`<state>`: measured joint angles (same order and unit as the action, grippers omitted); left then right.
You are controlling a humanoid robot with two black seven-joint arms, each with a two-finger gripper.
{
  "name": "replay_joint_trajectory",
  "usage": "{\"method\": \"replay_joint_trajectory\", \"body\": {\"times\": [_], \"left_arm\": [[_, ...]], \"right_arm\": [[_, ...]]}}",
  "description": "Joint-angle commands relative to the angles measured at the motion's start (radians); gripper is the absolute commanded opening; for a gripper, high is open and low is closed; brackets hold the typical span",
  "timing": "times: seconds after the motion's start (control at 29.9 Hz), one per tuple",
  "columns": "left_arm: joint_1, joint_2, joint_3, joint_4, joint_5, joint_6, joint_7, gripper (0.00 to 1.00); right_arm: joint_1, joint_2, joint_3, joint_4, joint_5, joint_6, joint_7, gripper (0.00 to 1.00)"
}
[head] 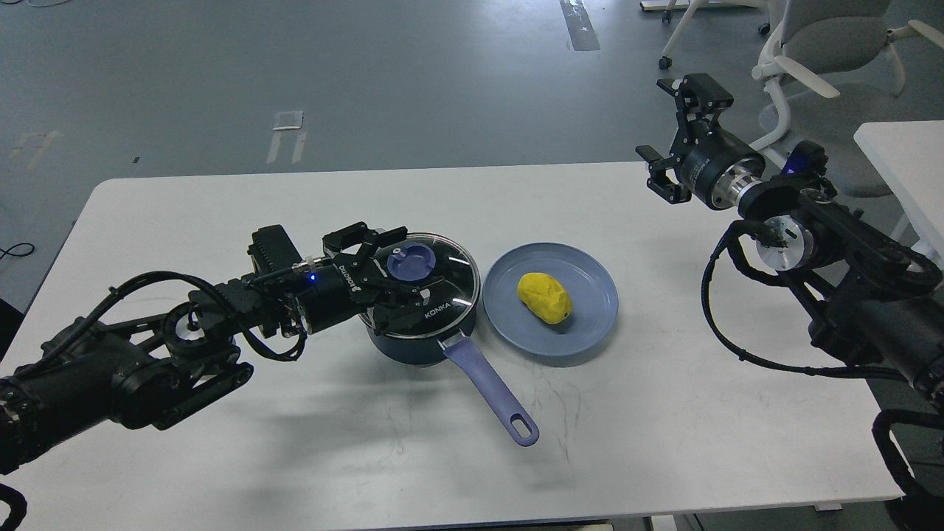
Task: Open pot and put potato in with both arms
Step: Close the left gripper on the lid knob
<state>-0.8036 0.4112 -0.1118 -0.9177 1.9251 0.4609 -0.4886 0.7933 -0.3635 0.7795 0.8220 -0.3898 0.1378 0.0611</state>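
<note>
Worktop (221,457): white, rounded corners, faint scuffs, filling the lower frame.
Floor (369,74): grey, with pale tape marks across the top of the frame.
Chair (826,66): light grey office chair at upper right, beside a second white surface at the right edge.
Pot (413,346): dark navy, centre of the frame, glass lid (450,295) marked KONKA on it, lavender handle (490,391) running toward lower right.
Plate (590,324): flat blue, just right of the pot.
Potato (545,296): bright yellow, lumpy, a small dark spot, lying on the plate.
Left hand (387,276): fingers spread around the blue lid knob (411,263); whether they touch it, cannot tell.
Right hand (675,133): upper right, raised above the worktop edge, fingers spread, pinching nothing.
</note>
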Motion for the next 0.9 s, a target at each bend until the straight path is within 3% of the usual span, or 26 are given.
{"method": "replay_joint_trajectory", "body": {"times": [0.0,0.6,0.73,0.8,0.87], "left_arm": [[0.000,0.001,0.004,0.002,0.000,0.022,0.000,0.97],[0.003,-0.002,0.004,0.008,0.000,0.024,0.000,0.93],[0.003,-0.011,0.017,0.011,-0.001,0.024,0.000,0.83],[0.000,-0.012,0.037,0.019,-0.001,0.024,0.000,0.73],[-0.002,-0.012,0.050,0.031,-0.001,0.024,0.000,0.51]], "right_arm": [[0.000,-0.002,0.001,0.000,0.000,-0.001,0.000,1.00],[-0.002,-0.002,-0.003,-0.003,-0.001,-0.001,0.000,1.00],[-0.003,-0.002,-0.003,-0.004,-0.001,-0.001,0.000,1.00],[-0.003,-0.002,-0.003,-0.004,-0.001,-0.001,0.000,1.00],[-0.005,-0.002,-0.003,-0.004,-0.001,-0.001,0.000,1.00]]}}
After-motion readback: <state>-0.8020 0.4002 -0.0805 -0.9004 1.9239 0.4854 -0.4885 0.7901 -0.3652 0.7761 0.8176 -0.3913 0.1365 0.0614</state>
